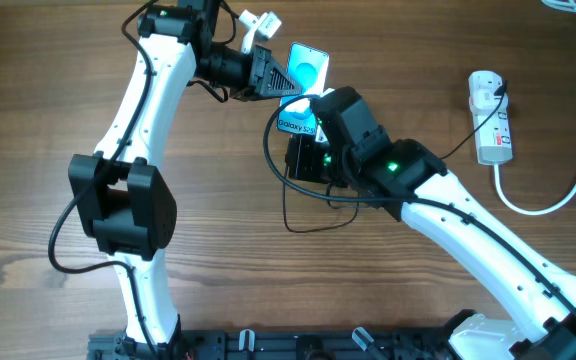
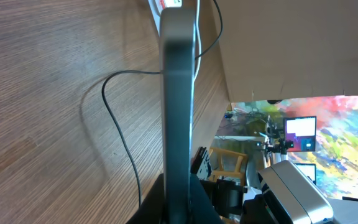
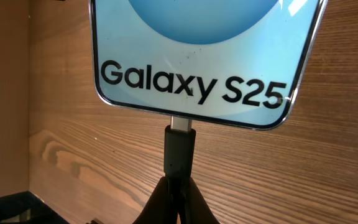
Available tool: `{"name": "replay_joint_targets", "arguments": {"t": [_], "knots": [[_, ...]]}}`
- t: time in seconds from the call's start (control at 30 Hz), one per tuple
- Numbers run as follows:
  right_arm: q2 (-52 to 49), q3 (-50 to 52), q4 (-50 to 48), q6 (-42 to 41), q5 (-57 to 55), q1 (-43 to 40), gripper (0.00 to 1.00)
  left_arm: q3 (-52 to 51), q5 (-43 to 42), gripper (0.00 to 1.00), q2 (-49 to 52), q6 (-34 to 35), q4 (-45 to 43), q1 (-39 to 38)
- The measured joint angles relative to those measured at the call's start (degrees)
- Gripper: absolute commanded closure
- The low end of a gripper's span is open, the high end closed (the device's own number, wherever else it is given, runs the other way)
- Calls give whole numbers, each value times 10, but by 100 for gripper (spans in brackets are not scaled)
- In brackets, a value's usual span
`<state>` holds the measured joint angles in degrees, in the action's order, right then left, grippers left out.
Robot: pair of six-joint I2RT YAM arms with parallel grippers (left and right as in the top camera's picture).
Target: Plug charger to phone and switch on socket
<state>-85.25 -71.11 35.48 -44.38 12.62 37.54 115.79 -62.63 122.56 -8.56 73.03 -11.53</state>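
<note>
Phone (image 3: 197, 56) is held above the worktop (image 3: 328, 174) by the left fingers (image 1: 271, 78). The right fingers (image 3: 161, 202) pinch the charger (image 3: 179, 152) plug, its metal tip only partly in the port. Push straight along the phone, without bending sideways.

Brown wood-grain table (image 1: 28, 300); beyond edge, colourful wall (image 2: 353, 124), lit monitor (image 2: 300, 127), even light.

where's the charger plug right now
In the right wrist view the charger plug sits in the right hand, its tip at the middle of the phone's bottom edge, under the Galaxy S25 lettering, upper centre of the table overhead.
</note>
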Motion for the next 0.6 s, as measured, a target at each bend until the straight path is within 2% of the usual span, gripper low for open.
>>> {"name": "replay_joint_targets", "arguments": {"t": [0.6], "knots": [[0, -1, -9, -3, 0, 0, 96, 3, 0, 96, 0, 0, -1, 3]]}}
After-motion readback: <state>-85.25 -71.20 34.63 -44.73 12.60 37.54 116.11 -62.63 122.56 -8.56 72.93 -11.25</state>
